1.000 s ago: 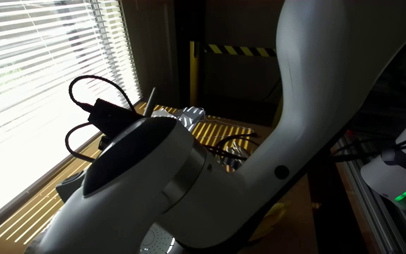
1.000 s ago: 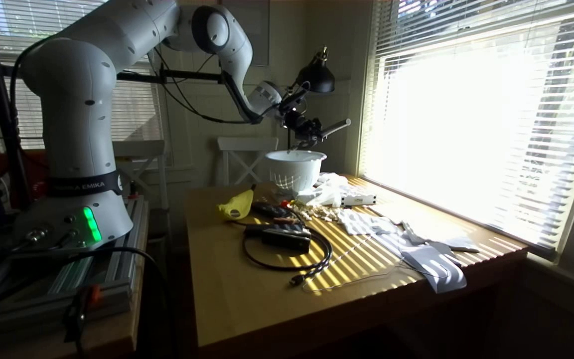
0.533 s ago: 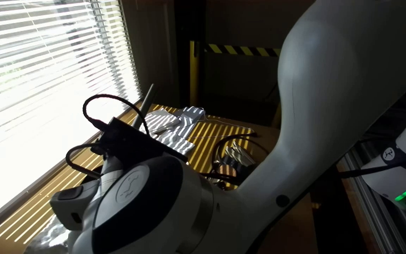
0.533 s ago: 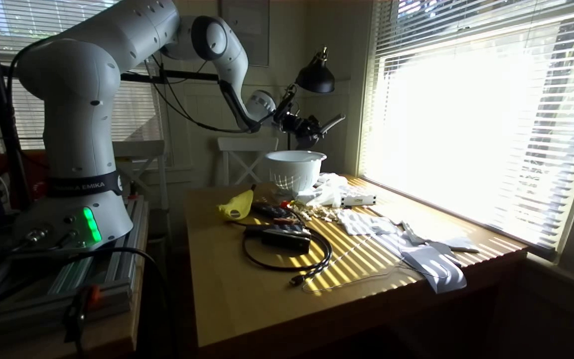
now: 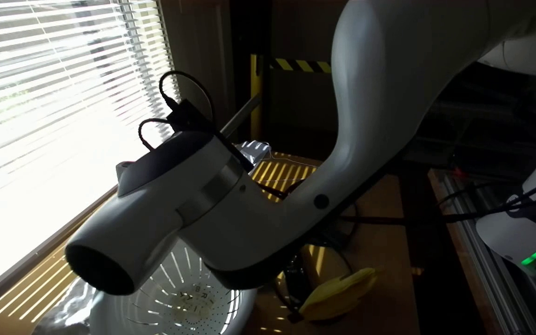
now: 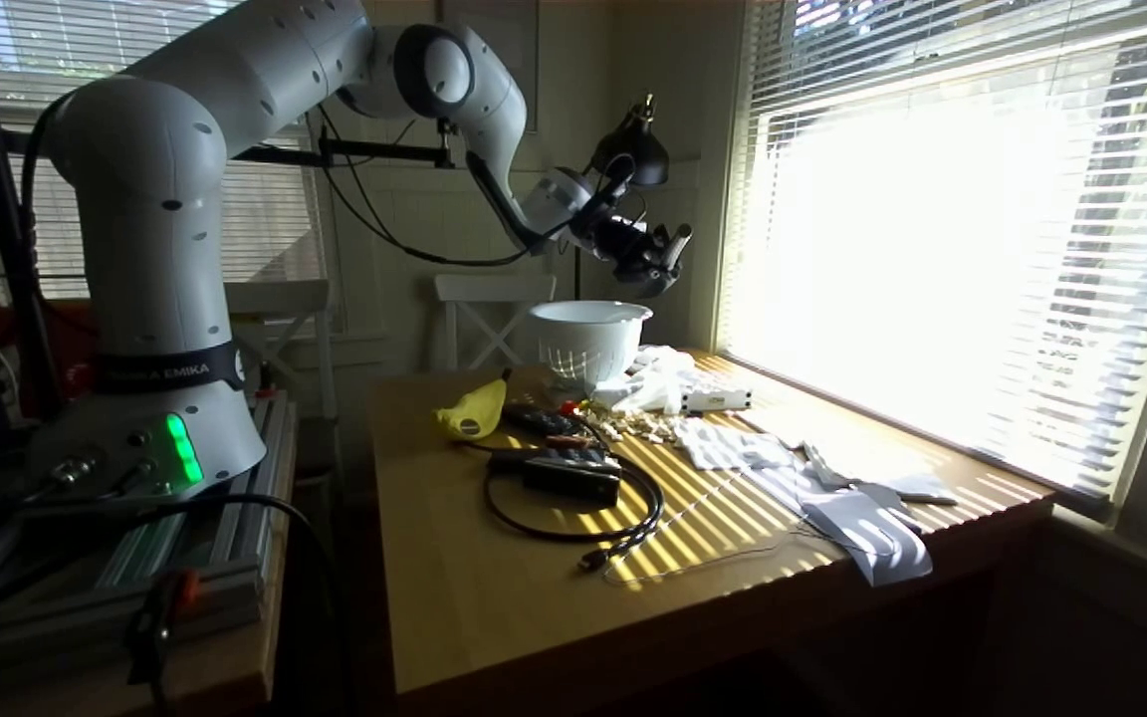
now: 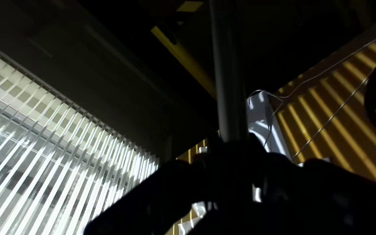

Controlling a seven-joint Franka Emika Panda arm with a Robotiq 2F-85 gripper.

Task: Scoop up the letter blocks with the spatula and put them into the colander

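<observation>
As my gripper (image 7: pixel 235 156) clamps one spatula (image 7: pixel 228 81) aloft, its long axis tilted, handle end pointing up, one colander (image 6: pixel 588 344) stands upright on the bench (image 6: pixel 474 588), holding letter blocks (image 5: pixel 197 298) I cannot count.

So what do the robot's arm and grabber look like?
The arm is pale, with smooth rounded segments, dark panels and black cables. Its base has a black band lettered EMIKA and a green light strip. The gripper looks black, details lost in shadow.

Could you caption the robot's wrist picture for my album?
A gray spatula handle against the dark, bright blinds at picture left and a sun-striped table at picture right.
</observation>
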